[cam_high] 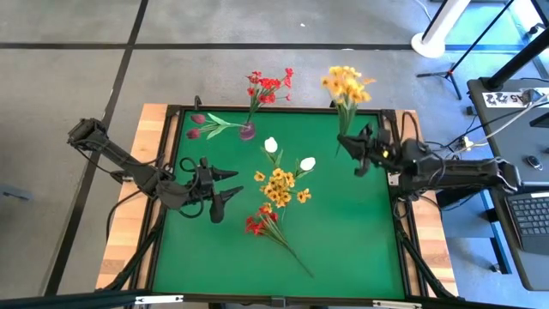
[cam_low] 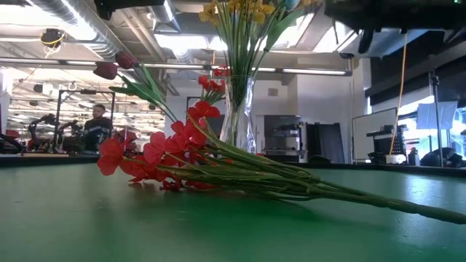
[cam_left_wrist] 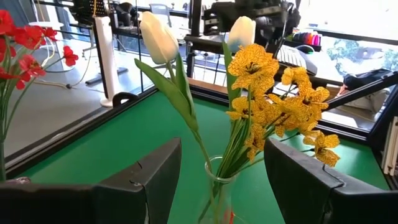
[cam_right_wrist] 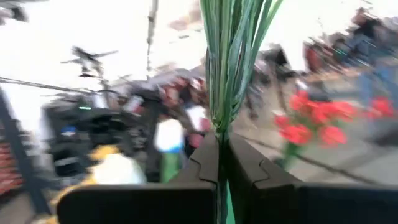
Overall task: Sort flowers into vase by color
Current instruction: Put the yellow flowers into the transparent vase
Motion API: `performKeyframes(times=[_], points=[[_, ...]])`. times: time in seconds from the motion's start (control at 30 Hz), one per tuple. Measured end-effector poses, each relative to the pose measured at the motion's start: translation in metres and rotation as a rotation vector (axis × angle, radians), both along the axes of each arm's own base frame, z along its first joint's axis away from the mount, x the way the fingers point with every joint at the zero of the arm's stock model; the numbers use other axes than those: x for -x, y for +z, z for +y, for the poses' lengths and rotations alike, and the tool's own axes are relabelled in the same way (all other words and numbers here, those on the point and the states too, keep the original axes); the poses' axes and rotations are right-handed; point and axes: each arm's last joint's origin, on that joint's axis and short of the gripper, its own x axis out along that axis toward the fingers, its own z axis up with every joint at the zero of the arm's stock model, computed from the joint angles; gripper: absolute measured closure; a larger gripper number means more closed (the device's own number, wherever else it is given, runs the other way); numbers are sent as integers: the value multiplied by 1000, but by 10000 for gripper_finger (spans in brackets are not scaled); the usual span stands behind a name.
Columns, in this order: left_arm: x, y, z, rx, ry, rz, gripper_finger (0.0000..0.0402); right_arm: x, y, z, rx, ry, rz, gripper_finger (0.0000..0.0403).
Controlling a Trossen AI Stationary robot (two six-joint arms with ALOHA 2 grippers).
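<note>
A glass vase (cam_high: 279,184) mid-table holds two white buds and yellow-orange blossoms; it also shows in the left wrist view (cam_left_wrist: 217,193). My left gripper (cam_high: 225,184) is open, left of that vase and pointing at it, touching nothing. My right gripper (cam_high: 358,153) is at the far right, shut on a yellow-orange spray (cam_high: 346,86). A red spray (cam_high: 257,225) lies flat on the green mat, and it also shows in the low view (cam_low: 167,156). A second vase (cam_high: 247,130) at the far edge holds red blossoms and dark red buds. My right gripper pinches the yellow-orange spray's bundle of green stems (cam_right_wrist: 219,127) between its two fingers, at the lower part of the stems. The fingers lie across the stems. The spray is lifted clear of the table, its blossom end (cam_high: 346,86) out over the table's far edge.
The green mat (cam_high: 360,249) sits inside a black raised frame (cam_high: 403,257) on a wooden table. The red spray's long stem (cam_high: 296,262) runs toward the near right. A laptop and cables (cam_high: 527,206) lie off the table's right side.
</note>
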Motion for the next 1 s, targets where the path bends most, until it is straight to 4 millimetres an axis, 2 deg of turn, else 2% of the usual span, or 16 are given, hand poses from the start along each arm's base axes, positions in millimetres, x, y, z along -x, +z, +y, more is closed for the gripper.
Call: performKeyframes(times=[0.3,0.67,1.0], points=[[0,1,0,11,4,-10,179,-23,-26,32,162,151,-125,394],[0,1,0,15,5,-16,179,-53,-52,68,258,179,-153,394],[-3,-2,8,72,51,-37,179,-94,-69,85,272,177,-103,394]])
